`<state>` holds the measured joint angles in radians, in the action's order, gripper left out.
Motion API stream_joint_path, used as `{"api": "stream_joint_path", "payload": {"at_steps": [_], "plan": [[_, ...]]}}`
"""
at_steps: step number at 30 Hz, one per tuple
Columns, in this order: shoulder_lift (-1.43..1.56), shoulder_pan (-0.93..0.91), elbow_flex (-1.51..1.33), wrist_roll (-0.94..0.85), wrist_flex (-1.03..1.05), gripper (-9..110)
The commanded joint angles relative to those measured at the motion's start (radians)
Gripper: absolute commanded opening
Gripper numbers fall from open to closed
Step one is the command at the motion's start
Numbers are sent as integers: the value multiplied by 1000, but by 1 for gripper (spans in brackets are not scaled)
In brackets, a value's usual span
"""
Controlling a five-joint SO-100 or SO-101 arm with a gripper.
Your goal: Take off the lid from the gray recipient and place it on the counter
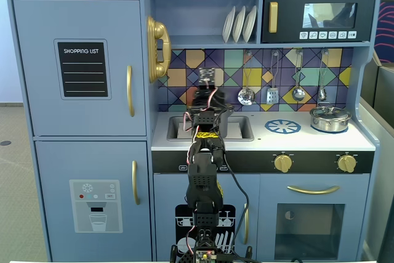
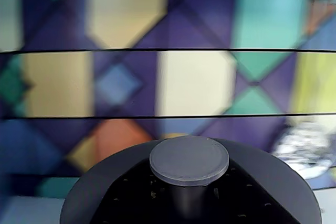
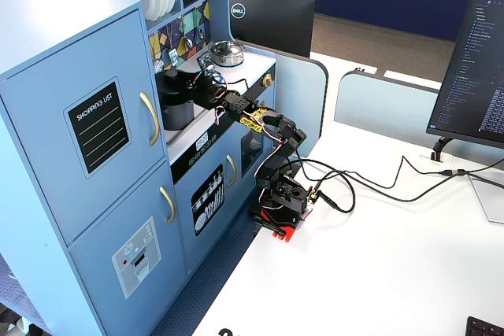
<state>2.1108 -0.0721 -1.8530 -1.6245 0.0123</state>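
The dark gray lid fills the bottom of the wrist view, its round knob centred and very close. The gray recipient stands in the recessed sink of the white counter. In a fixed view the arm hides most of it, and only its right side shows. My gripper reaches over the pot's top at the lid. Its jaws show around the knob in the wrist view, but the arm hides them from behind. I cannot tell whether the lid rests on the pot.
A shiny silver pot with its lid stands at the counter's right end, next to the blue burner ring. Utensils hang on the tiled backsplash. The arm's base sits on a white table with cables; monitors stand behind.
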Motion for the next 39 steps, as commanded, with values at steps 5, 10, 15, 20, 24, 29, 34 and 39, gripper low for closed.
{"api": "stream_joint_path", "payload": {"at_steps": [5, 10, 15, 20, 24, 29, 34, 39], "plan": [[67, -258, 133, 67, 44, 0], [57, -408, 101, 74, 58, 0], [54, -469, -28, 63, -44, 0], [31, -508, -140, 69, -126, 0], [-29, -518, -201, 69, -225, 0], [-115, -523, -236, 71, -322, 0], [-196, -517, -252, 64, -400, 0], [-252, -505, -250, 61, -423, 0]]}}
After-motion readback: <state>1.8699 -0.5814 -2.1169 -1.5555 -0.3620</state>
